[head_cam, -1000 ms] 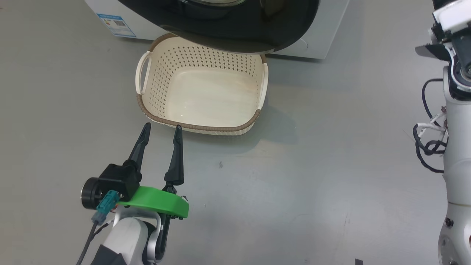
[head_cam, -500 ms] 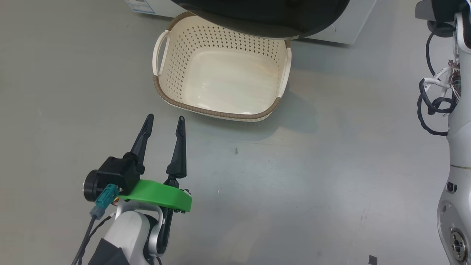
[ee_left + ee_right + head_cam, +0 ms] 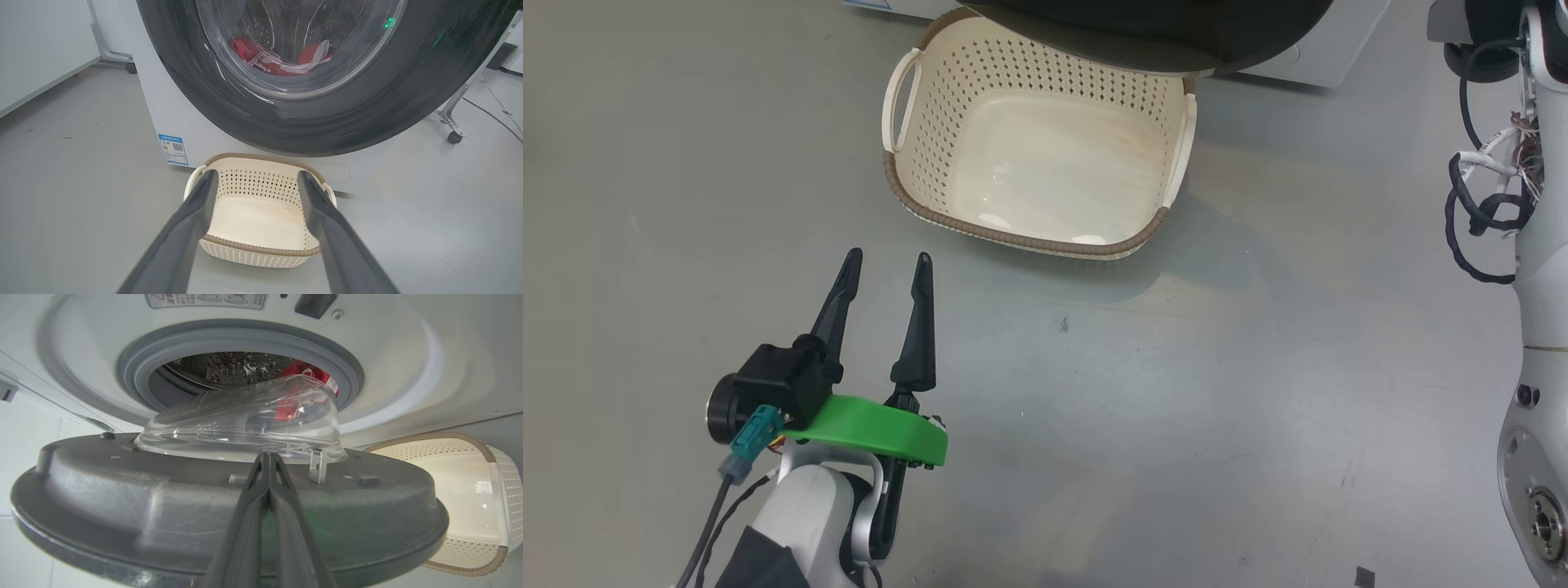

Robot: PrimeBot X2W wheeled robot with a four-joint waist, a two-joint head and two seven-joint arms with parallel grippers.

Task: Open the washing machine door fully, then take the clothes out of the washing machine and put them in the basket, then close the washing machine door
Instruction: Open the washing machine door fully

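A cream basket point(image 3: 1021, 241) sits on the scuffed grey floor point(image 3: 1176, 408) before the white washing machine point(image 3: 163, 102); the left gripper point(image 3: 888, 257) hangs spread wide, the right gripper point(image 3: 268, 457) pressed closed.

The left gripper point(image 3: 888, 257) points forward with its two dark fingers spread wide and empty, while the right gripper point(image 3: 269, 457) has its fingers pressed together, its pale forearm point(image 3: 1539, 343) upright at the right edge.
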